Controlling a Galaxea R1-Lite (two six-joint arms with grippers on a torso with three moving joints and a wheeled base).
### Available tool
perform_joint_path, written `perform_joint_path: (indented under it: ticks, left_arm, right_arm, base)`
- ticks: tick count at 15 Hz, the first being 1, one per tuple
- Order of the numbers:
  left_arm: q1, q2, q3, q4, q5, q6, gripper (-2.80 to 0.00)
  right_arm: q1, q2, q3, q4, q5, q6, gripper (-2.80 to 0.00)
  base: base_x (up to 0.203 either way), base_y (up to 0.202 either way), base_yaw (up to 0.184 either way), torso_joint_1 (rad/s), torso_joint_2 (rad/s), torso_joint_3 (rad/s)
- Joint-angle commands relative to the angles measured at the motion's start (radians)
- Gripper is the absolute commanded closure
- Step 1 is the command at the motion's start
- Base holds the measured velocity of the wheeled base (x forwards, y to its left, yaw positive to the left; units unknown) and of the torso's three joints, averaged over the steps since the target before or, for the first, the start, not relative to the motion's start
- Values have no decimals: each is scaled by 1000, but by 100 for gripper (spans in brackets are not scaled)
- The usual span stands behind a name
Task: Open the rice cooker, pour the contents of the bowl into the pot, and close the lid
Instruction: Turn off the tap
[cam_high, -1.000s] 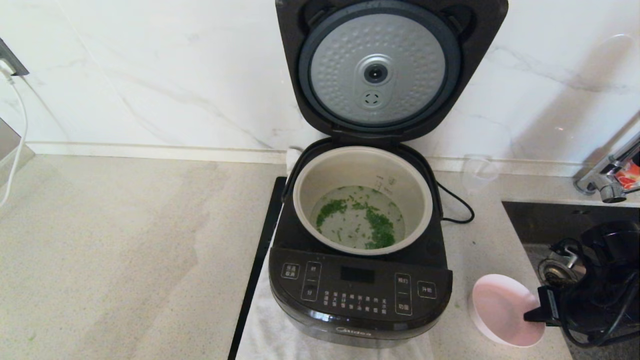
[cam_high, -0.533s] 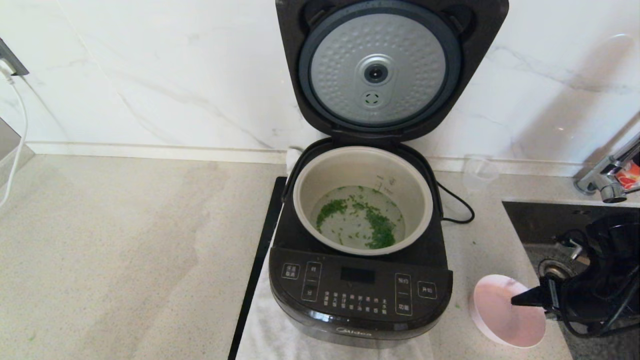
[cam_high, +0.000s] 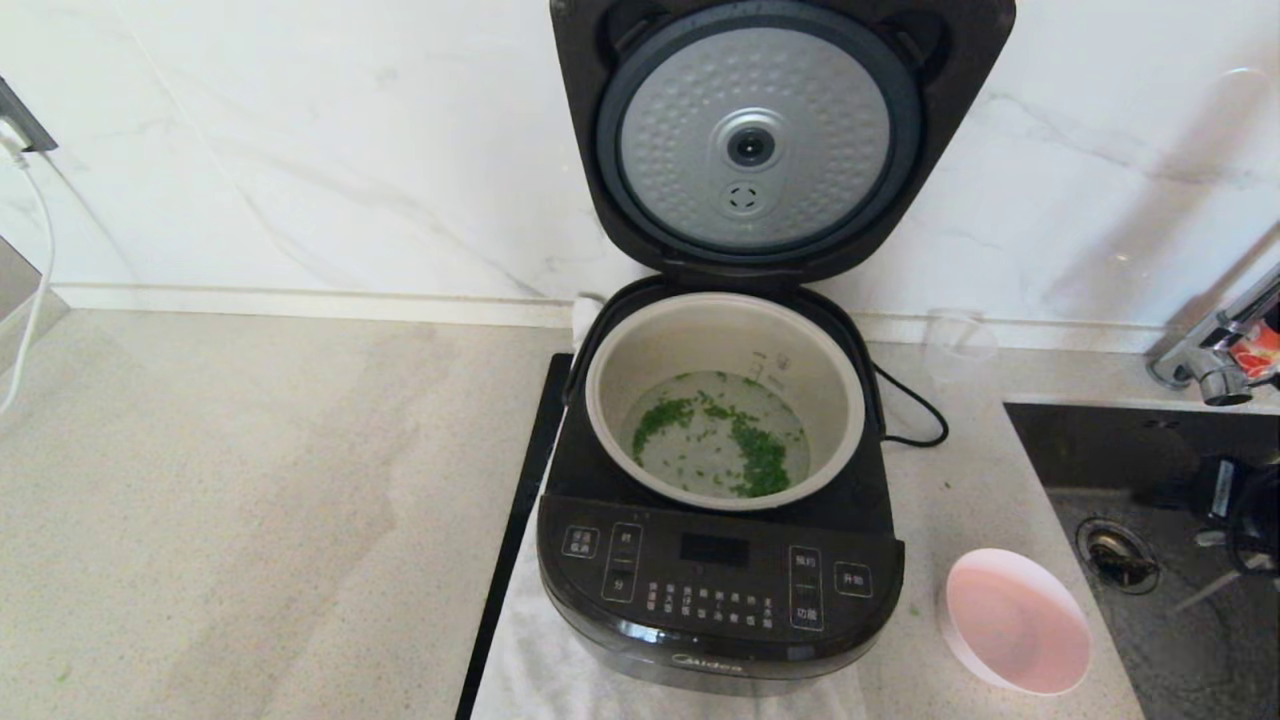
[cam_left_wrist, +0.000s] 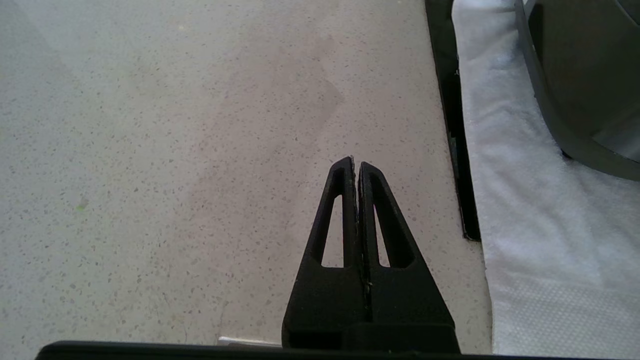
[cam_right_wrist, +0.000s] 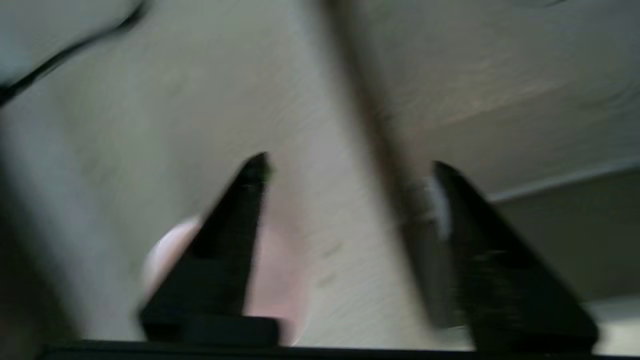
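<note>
Rice cooker (cam_high: 720, 590): glossy black, standing on a white cloth (cam_high: 530, 665) on the speckled table (cam_high: 250, 520). Lid (cam_high: 780, 140): raised upright against the marble wall, dimpled silver underside facing forward. Pot (cam_high: 725, 400): seated in the cooker, chopped green bits (cam_high: 750, 450) scattered over its bottom. Bowl (cam_high: 1018, 620): pale pink, empty, upright on the table just right of the cooker, beside the sink (cam_high: 1160, 560). Right gripper (cam_right_wrist: 345, 170): jaws spread apart, holding nothing, above the sink with the bowl behind one finger. Left gripper (cam_left_wrist: 356, 167): fingers pressed together, empty, over bare table left of the cloth. Clear cup (cam_high: 958, 345): by the wall.
</note>
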Motion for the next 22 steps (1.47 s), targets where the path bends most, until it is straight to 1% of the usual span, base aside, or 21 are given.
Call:
perform_joint_path:
  ticks: [1, 2, 4, 5, 7, 9, 11, 14, 18, 20, 22]
  left_arm:
    - [0, -1, 2, 0, 0, 0, 0]
    - [0, -1, 2, 0, 0, 0, 0]
    - [0, -1, 2, 0, 0, 0, 0]
    - [0, -1, 2, 0, 0, 0, 0]
    - [0, -1, 2, 0, 0, 0, 0]
    - [0, -1, 2, 0, 0, 0, 0]
    - [0, -1, 2, 0, 0, 0, 0]
    - [0, -1, 2, 0, 0, 0, 0]
    - [0, -1, 2, 0, 0, 0, 0]
    - [0, -1, 2, 0, 0, 0, 0]
    - [0, -1, 2, 0, 0, 0, 0]
  right_arm:
    - [-29, 27, -18, -10, -137, -13, 0]
    - [-50, 54, -19, -36, -180, -19, 0]
    - [-84, 96, -13, -162, -231, -22, 0]
    - [-95, 123, -13, -219, -277, -24, 0]
    - [-99, 184, -17, -323, -398, -44, 0]
    - [-100, 237, -18, -434, -473, -71, 0]
    - [-100, 282, -26, -494, -548, -93, 0]
    - [-97, 339, -37, -618, -621, -144, 0]
    - [-98, 425, -64, -808, -730, -262, 0]
    - [-98, 455, -74, -848, -758, -297, 0]
    - [-98, 477, -103, -851, -780, -306, 0]
  base:
    - [0, 0, 0, 0, 0, 0]
    - [0, 0, 0, 0, 0, 0]
    - [0, 0, 0, 0, 0, 0]
    - [0, 0, 0, 0, 0, 0]
    - [0, 0, 0, 0, 0, 0]
    - [0, 0, 0, 0, 0, 0]
    - [0, 0, 0, 0, 0, 0]
    - [0, 0, 0, 0, 0, 0]
    - [0, 0, 0, 0, 0, 0]
    - [0, 0, 0, 0, 0, 0]
    - [0, 0, 0, 0, 0, 0]
